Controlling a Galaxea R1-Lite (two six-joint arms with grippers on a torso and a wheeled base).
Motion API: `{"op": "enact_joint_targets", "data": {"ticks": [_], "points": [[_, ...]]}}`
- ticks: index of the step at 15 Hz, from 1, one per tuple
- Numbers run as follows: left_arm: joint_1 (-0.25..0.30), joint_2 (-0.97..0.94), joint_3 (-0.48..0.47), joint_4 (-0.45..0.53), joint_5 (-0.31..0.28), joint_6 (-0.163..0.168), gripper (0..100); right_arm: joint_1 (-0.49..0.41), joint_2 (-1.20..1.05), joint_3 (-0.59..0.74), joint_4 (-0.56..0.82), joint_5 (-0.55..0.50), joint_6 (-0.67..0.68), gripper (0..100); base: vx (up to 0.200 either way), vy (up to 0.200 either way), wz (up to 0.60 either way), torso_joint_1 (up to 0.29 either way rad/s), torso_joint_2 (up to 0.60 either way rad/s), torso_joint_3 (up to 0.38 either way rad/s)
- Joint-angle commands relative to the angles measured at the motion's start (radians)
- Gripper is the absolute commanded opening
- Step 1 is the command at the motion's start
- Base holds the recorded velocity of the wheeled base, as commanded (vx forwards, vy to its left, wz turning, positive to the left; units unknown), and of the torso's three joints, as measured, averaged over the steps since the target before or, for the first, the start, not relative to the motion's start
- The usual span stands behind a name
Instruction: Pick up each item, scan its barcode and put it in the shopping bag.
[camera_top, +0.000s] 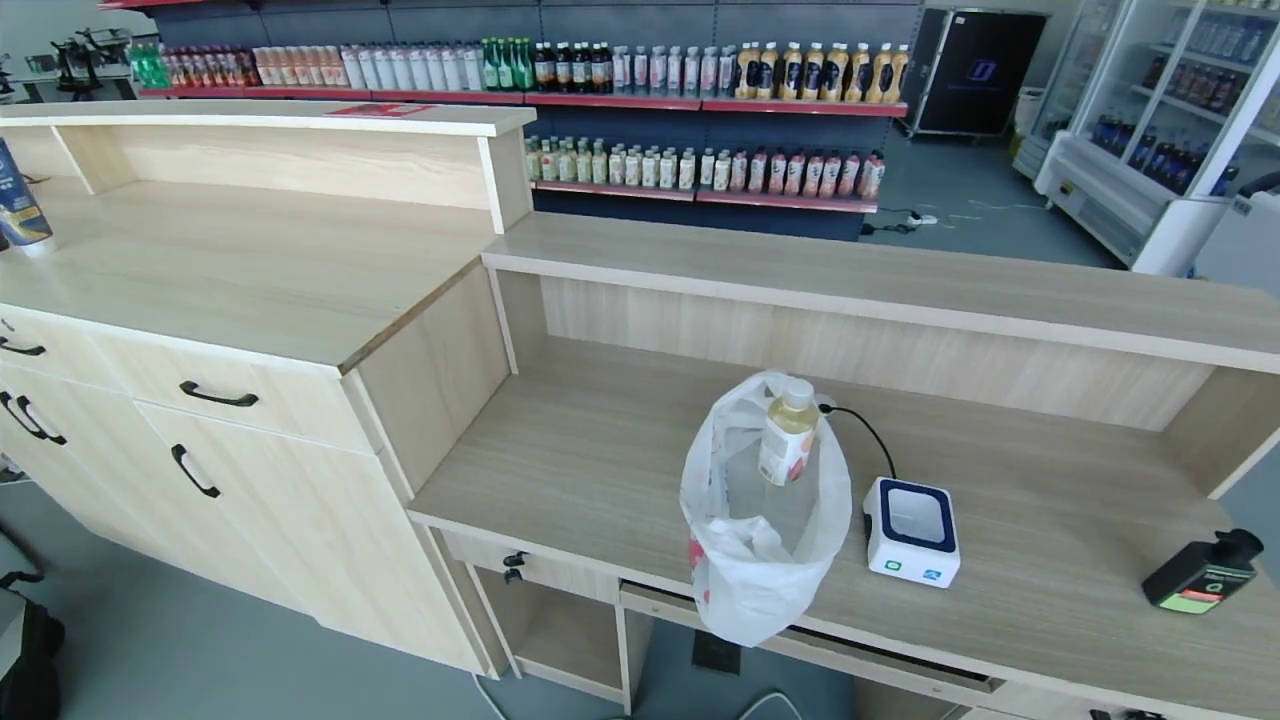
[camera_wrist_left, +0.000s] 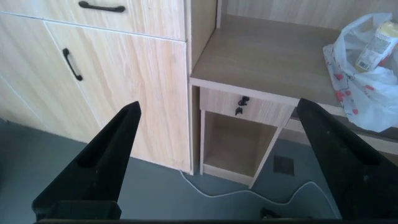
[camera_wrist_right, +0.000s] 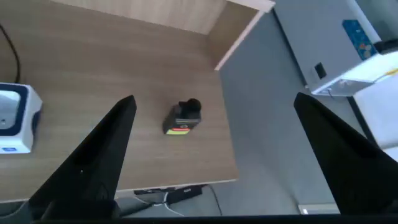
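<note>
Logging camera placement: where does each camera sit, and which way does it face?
Head view: on the head, facing forward and down at the light wooden counter with white plastic shopping bag, white barcode scanner, black bottle.
Left wrist view: behind the open left gripper, facing down at wooden cabinet doors; shares the bag with head.
Right wrist view: behind the open right gripper, facing down at the counter's right end; shares scanner and bottle with head.

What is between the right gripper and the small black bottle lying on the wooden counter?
Nothing visible: the open right gripper hangs above the small black bottle, which lies alone on bare wooden counter.
</note>
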Motion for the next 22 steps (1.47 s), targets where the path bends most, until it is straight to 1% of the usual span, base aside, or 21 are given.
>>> {"op": "enact_joint_targets", "data": {"ticks": [1,2,3,4,6,7,8,9,10,11,13,15,16,18,20,22], "points": [[0.000,0.000,0.000,0.000,0.000,0.000,100,-0.041,-0.102,0.011,0.035,-0.104,-0.004,100,0.000,0.000,-0.60,0.002,0.00,0.007],[0.000,0.000,0.000,0.000,0.000,0.000,100,-0.041,-0.028,0.002,0.050,-0.189,0.002,100,0.000,0.000,-0.60,0.007,0.00,0.007],[0.000,0.000,0.000,0.000,0.000,0.000,100,-0.056,0.050,-0.015,0.047,-0.226,0.004,100,0.000,0.000,-0.60,0.002,0.00,0.007],[0.000,0.000,0.000,0.000,0.000,0.000,100,-0.076,0.132,-0.038,0.033,-0.226,0.005,100,0.000,0.000,0.00,0.000,0.00,0.000],[0.000,0.000,0.000,0.000,0.000,0.000,100,-0.073,0.333,-0.100,-0.025,-0.218,-0.004,100,0.000,0.000,0.00,0.000,0.00,0.000],[0.000,0.000,0.000,0.000,0.000,0.000,100,-0.079,0.474,-0.152,-0.047,-0.183,-0.062,100,0.000,0.000,0.00,0.000,0.00,0.000],[0.000,0.000,0.000,0.000,0.000,0.000,100,-0.081,0.481,-0.156,-0.047,-0.180,-0.068,100,0.000,0.000,0.00,0.000,0.00,0.000],[0.000,0.000,0.000,0.000,0.000,0.000,100,-0.136,0.615,-0.235,-0.047,-0.091,-0.202,100,0.000,0.000,0.00,0.000,0.00,0.000],[0.000,0.000,0.000,0.000,0.000,0.000,100,-0.185,0.670,-0.276,-0.053,-0.060,-0.338,100,0.000,0.000,0.00,0.000,0.00,0.000],[0.000,0.000,0.000,0.000,0.000,0.000,100,-0.233,0.693,-0.307,-0.059,-0.028,-0.417,100,0.000,0.000,0.00,0.000,0.00,0.000],[0.000,0.000,0.000,0.000,0.000,0.000,100,-0.245,0.764,-0.382,-0.057,0.117,-0.455,100,0.000,0.000,0.00,0.000,0.00,0.000],[0.000,0.000,0.000,0.000,0.000,0.000,100,-0.231,0.784,-0.399,-0.056,0.202,-0.484,100,0.000,0.000,0.00,0.000,0.00,0.000],[0.000,0.000,0.000,0.000,0.000,0.000,100,-0.216,0.831,-0.432,-0.053,0.267,-0.501,100,0.000,0.000,0.00,0.000,0.00,0.000],[0.000,0.000,0.000,0.000,0.000,0.000,100,-0.171,0.879,-0.465,-0.053,0.336,-0.504,100,0.000,0.000,0.00,0.000,0.00,0.000],[0.000,0.000,0.000,0.000,0.000,0.000,100,-0.133,0.923,-0.511,-0.057,0.426,-0.510,100,0.000,0.000,0.00,0.000,0.00,0.000],[0.000,0.000,0.000,0.000,0.000,0.000,100,-0.106,0.958,-0.541,-0.059,0.449,-0.555,100,0.000,0.000,0.00,0.000,0.00,0.000]]}}
